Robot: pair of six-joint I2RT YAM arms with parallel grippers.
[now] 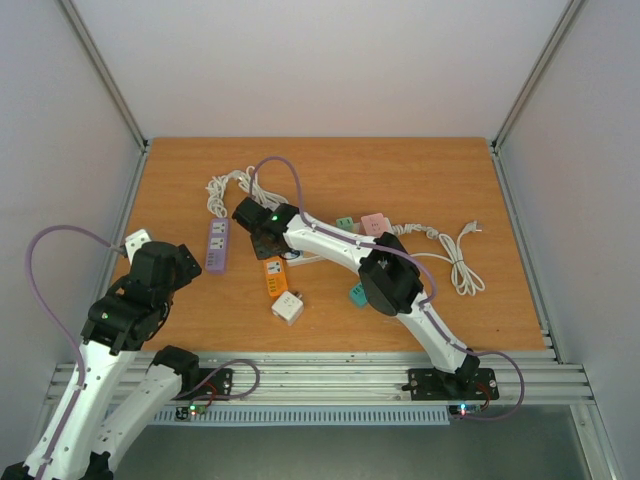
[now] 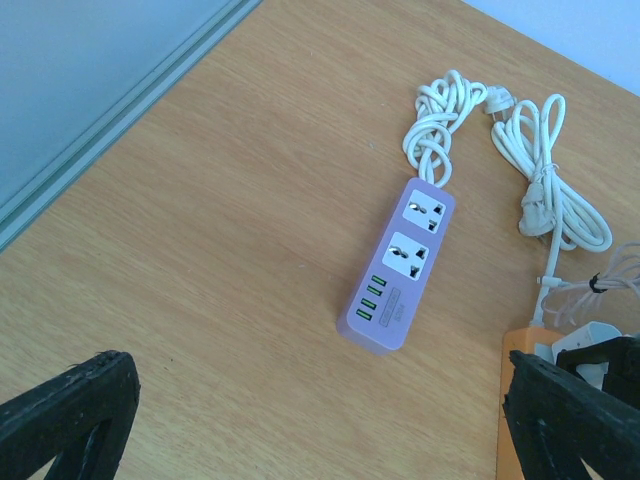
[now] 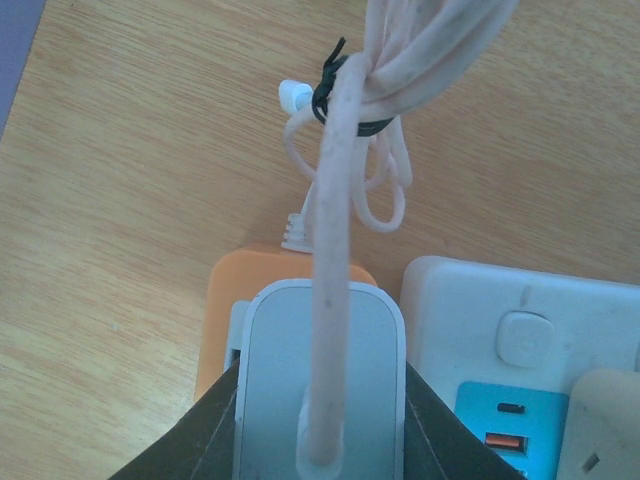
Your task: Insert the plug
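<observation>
The right pincer [image 3: 320, 432] clamps the plug [image 3: 318, 350] by its flat sides: likely light, rigid, slick; the bundled cord [image 3: 336, 200] may tug. Left pincer [image 2: 320, 425] gapes empty.

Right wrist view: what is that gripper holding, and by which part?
The right gripper holds the white plug by its two side faces; its cable leaves the plug's back, toward the camera.

No legible text; small marking on purple power strip [image 2: 400, 265] too blurred.
</observation>
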